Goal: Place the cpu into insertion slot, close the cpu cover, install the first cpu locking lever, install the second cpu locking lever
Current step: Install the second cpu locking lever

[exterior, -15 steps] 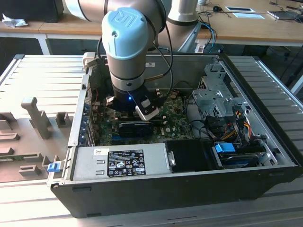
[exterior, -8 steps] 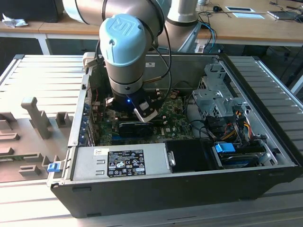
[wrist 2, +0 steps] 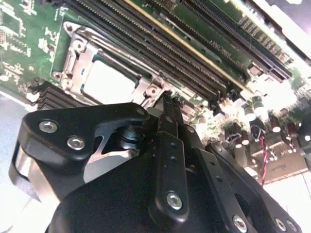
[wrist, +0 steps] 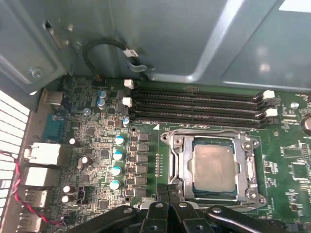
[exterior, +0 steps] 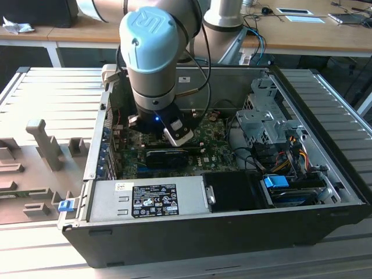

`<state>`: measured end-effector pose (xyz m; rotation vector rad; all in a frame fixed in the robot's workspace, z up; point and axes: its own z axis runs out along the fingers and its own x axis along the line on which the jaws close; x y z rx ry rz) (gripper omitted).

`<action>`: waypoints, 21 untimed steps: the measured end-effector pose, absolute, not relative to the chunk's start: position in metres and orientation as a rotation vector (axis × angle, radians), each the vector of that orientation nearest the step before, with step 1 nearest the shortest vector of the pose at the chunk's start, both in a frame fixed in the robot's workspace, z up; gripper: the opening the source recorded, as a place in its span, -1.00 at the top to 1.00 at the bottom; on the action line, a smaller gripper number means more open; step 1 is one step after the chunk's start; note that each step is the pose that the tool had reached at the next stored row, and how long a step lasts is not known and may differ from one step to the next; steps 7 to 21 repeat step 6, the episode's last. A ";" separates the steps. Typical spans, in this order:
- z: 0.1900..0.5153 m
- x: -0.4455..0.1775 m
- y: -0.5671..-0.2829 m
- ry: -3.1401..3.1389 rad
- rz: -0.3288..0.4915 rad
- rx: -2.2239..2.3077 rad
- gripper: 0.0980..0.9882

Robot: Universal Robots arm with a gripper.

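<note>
the arm reaches steeply down, wrist lowest, a blue light glowing near the gripper. in both wrist views the gripper has its black fingers pressed together at the tips, holding nothing.

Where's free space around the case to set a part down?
Bare ribbed table on the exterior view's right of the case. On the left, fixture blocks crowd it. Inside, arm and claw sit over the cpu; cables fill the drive end.
</note>
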<state>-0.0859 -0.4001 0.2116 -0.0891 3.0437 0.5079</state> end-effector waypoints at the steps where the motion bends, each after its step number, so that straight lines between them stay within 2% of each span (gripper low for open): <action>1: 0.213 -0.086 -0.400 3.044 0.508 -0.089 0.98; 21: 0.218 -0.086 -0.400 3.044 0.508 -0.089 0.98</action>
